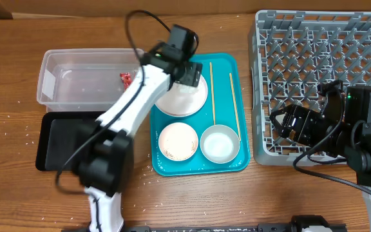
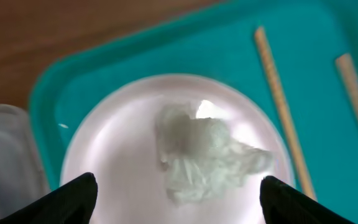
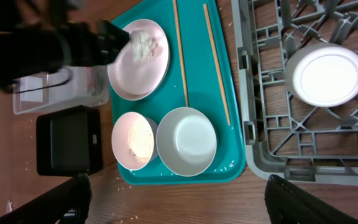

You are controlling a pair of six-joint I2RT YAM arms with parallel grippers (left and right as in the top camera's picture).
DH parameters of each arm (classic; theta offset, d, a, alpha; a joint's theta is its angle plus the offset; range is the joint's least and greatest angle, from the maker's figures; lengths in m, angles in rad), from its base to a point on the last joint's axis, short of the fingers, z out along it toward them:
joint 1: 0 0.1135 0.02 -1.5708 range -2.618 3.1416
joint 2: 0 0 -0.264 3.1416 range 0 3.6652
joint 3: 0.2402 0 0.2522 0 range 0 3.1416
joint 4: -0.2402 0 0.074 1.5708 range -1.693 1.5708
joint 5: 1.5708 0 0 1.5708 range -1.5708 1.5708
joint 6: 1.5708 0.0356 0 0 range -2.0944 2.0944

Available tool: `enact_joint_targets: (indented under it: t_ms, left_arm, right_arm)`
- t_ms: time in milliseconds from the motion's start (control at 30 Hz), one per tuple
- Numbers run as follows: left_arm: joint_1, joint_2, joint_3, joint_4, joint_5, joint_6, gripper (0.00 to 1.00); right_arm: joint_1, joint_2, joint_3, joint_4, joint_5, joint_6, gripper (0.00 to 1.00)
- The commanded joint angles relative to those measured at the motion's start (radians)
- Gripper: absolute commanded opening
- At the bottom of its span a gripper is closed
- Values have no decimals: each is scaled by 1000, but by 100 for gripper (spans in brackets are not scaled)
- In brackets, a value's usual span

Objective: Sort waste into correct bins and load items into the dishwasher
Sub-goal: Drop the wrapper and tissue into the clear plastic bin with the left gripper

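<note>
A white paper wad (image 2: 204, 152) lies on a white plate (image 1: 182, 98) at the back of the teal tray. My left gripper (image 2: 179, 202) hovers open right above the wad, its fingers either side, touching nothing. The red wrapper (image 1: 125, 78) lies in the clear tub (image 1: 82, 77). The black tray (image 1: 63, 138) sits in front of the tub. A bowl with rice (image 1: 178, 142) and an empty bowl (image 1: 219, 143) stand on the teal tray beside two chopsticks (image 1: 212, 90). My right gripper (image 3: 176, 199) is open and empty above the dish rack (image 1: 321, 84), which holds a white dish (image 3: 327, 73).
The teal tray (image 1: 227, 164) lies between the bins and the rack. Loose rice grains (image 3: 126, 180) are scattered on the wooden table in front of the tray and on the tray. My left arm stretches across the black tray and the tub's right end.
</note>
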Motion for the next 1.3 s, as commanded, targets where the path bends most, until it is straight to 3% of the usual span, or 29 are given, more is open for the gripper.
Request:
enact_joint_targets:
  t_ms: [0, 67, 133, 200, 233, 467, 633, 767, 800, 833, 867, 900, 933, 967, 1133, 1267]
  left_arm:
    - [13, 86, 10, 14, 33, 39, 81]
    - [13, 116, 10, 24, 63, 32, 75]
    - [13, 136, 10, 34, 88, 29, 63]
    - [14, 140, 11, 32, 95, 25, 9]
    - [14, 132, 19, 22, 109, 5, 4]
    - [43, -18, 151, -197, 97, -138, 4]
    - [108, -175, 170, -384, -57, -215, 4]
    - [177, -184, 164, -493, -160, -253, 4]
    - [198, -177, 156, -505, -171, -257, 8]
    - [224, -170, 144, -507, -173, -261, 24]
    - [250, -160, 132, -506, -172, -262, 48]
    - [273, -149, 129, -506, -171, -269, 61]
    - [290, -140, 130, -504, -162, -267, 88]
    - [319, -136, 130, -509, -130, -262, 99]
    - [338, -189, 143, -566, 4, -255, 99]
    - [187, -286, 143, -640, 109, -258, 90]
  right_arm:
    - [-2, -3, 8, 3, -10, -4, 91]
    - [-2, -3, 8, 3, -10, -4, 91]
    - [-2, -3, 8, 3, -10, -3, 91]
    - [-2, -3, 8, 3, -10, -3, 91]
    - [-2, -3, 8, 3, -10, -3, 91]
    - [-2, -3, 8, 3, -10, -4, 91]
    - [-2, -3, 8, 3, -10, -4, 91]
    - [-2, -3, 8, 4, -10, -4, 91]
    - [-2, -3, 8, 3, -10, -4, 91]
    - [-2, -3, 8, 3, -10, -4, 91]
    - [-2, -3, 8, 3, -10, -4, 91]
    - [-2, -3, 8, 3, -10, -4, 91]
    - [-2, -3, 8, 3, -10, -4, 91]
    - [-2, -3, 8, 3, -10, -4, 91]
    - [-2, -3, 8, -11, -9, -5, 92]
    - [-2, -3, 8, -19, 10, -8, 92]
